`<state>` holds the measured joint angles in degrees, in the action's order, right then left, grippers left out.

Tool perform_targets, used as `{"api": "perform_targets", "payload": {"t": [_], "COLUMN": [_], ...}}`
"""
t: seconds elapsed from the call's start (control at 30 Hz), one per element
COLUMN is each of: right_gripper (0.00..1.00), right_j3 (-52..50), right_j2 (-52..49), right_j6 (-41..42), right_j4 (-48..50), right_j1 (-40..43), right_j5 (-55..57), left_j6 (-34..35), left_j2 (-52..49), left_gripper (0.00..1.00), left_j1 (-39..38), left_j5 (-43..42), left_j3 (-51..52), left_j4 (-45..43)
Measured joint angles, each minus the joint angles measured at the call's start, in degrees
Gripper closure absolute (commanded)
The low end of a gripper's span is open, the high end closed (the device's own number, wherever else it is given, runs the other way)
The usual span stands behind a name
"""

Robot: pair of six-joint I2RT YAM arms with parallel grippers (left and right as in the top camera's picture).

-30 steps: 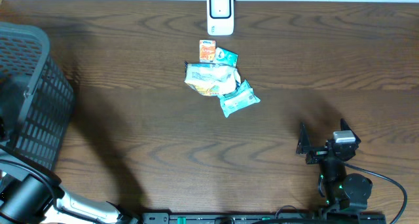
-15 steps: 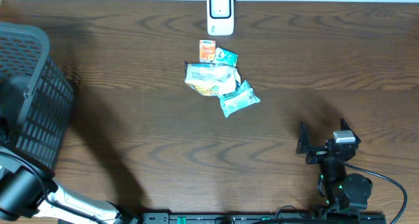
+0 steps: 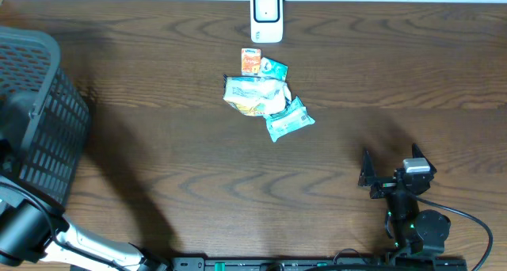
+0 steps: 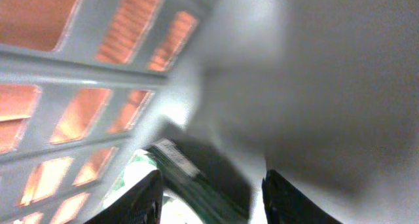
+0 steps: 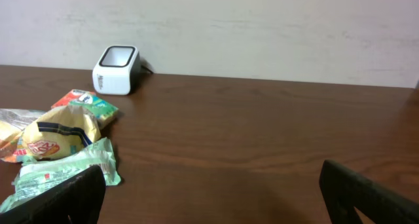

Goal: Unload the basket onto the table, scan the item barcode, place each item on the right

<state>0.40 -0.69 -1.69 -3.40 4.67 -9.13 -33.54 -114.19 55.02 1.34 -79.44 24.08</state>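
A dark brown wood-grain bench [image 3: 158, 144] fills the overhead view, with soft shadows lying across its left side. Behind its far edge rises a plain off-white wall [image 5: 262, 27], evenly lit.

left arm [image 3: 26, 236] edged slightly toward upper-left

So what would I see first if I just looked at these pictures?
Probably the little heap of colourful crinkly snack packets in the middle of the dark brown wooden table. Next, the small white box-shaped barcode scanner at the far edge behind them, and the big dark plastic mesh basket on the left.
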Motion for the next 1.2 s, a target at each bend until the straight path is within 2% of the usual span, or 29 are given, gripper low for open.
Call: {"api": "perform_targets", "payload": {"t": [0.2,0.4,0.7,0.87,1.0,1.2], "right_gripper": [0.01,0.01,0.01,0.01,0.01,0.01], "right_j3": [0.0,0.0,0.0,0.0,0.0,0.0], "right_j2": [0.0,0.0,0.0,0.0,0.0,0.0], "right_j6": [0.0,0.0,0.0,0.0,0.0,0.0], "right_j4": [0.0,0.0,0.0,0.0,0.0,0.0], "right_j1": [0.0,0.0,0.0,0.0,0.0,0.0], "right_j5": [0.0,0.0,0.0,0.0,0.0,0.0], "left_j6": [3.7,9.3,17.4,24.5,30.9,39.6], "left_j2": [0.5,0.5,0.9,4.2,7.3,5.9], "left_gripper": [0.47,0.48,0.51,0.45,0.36,0.29], "left_j1": [0.0,0.0,0.0,0.0,0.1,1.3], "left_j5": [-2.1,-2.6,3.5,4.7,5.0,7.9], "left_j3": [0.0,0.0,0.0,0.0,0.0,0.0], "left_j4": [1.1,1.0,-1.0,-1.9,-0.2,4.2]}}
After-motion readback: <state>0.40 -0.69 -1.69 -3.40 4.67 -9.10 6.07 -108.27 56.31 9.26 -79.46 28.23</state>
